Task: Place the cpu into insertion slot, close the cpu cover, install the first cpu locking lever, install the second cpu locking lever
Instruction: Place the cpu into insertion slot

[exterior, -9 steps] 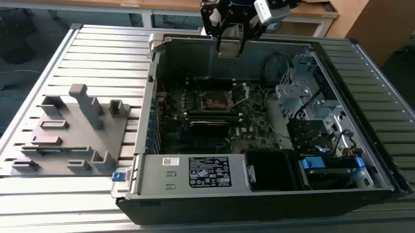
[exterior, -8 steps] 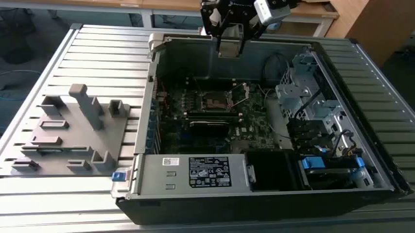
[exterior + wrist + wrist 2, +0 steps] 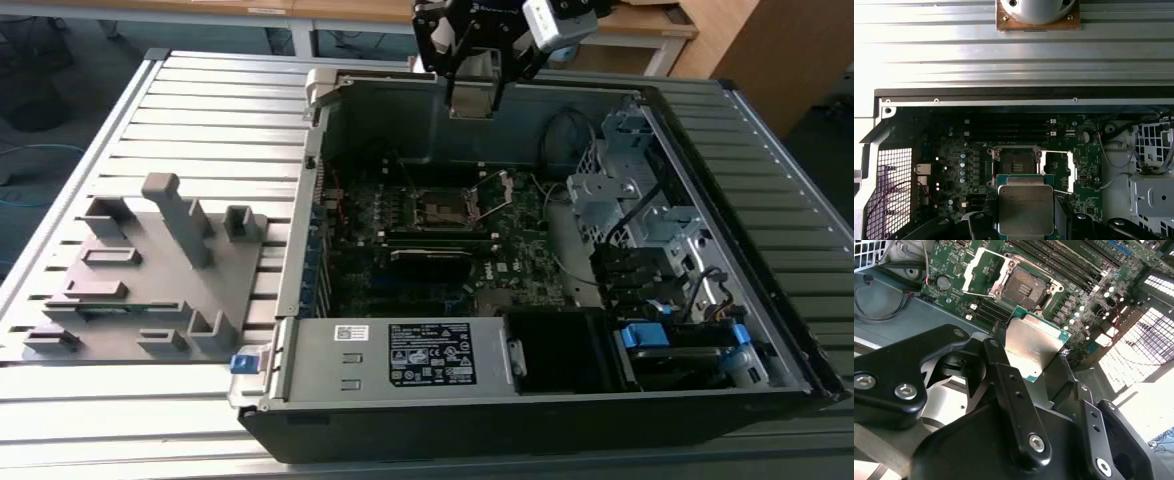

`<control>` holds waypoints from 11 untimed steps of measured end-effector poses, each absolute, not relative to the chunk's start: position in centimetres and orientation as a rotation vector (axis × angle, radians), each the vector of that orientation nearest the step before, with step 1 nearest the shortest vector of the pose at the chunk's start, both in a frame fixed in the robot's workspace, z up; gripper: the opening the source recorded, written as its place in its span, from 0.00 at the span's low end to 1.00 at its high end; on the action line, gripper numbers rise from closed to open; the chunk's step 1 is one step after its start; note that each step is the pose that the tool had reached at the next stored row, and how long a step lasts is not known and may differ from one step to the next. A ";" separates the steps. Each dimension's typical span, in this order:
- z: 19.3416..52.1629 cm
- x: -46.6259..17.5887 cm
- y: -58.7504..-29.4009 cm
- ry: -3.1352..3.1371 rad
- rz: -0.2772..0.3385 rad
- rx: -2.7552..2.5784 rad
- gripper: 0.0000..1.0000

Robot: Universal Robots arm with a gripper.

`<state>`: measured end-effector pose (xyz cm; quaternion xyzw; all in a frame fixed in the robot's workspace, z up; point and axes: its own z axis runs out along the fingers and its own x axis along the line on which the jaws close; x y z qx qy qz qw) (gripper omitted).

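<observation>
My gripper (image 3: 474,100) hangs above the far wall of the open computer case (image 3: 561,400), shut on the cpu (image 3: 1034,346), a flat silver-grey square chip with a green edge. Both wrist views show the cpu (image 3: 1024,207) held flat between the black fingers (image 3: 999,347), well above the motherboard. The insertion slot (image 3: 1015,162) is a dark square socket on the green board, bare and uncovered, also visible in the exterior view as the insertion slot (image 3: 447,208). The cpu cover (image 3: 981,270) stands flipped open beside the insertion slot (image 3: 1026,287), and shows as the cpu cover (image 3: 1059,170) frame.
Long black memory slots (image 3: 1009,127) run beside the socket. A drive cage (image 3: 627,190) and cables fill the case on the exterior view's right, and a power supply (image 3: 400,355) sits at its near side. A grey fixture plate (image 3: 147,270) lies on the slatted table at the exterior view's left.
</observation>
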<state>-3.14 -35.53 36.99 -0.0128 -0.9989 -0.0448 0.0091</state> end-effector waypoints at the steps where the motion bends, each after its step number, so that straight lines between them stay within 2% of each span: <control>1: 37.0 -3.1 -35.5 -3.120 -0.140 -0.040 0.54; 11: 36.2 -3.1 -35.5 -3.120 -0.140 -0.040 0.54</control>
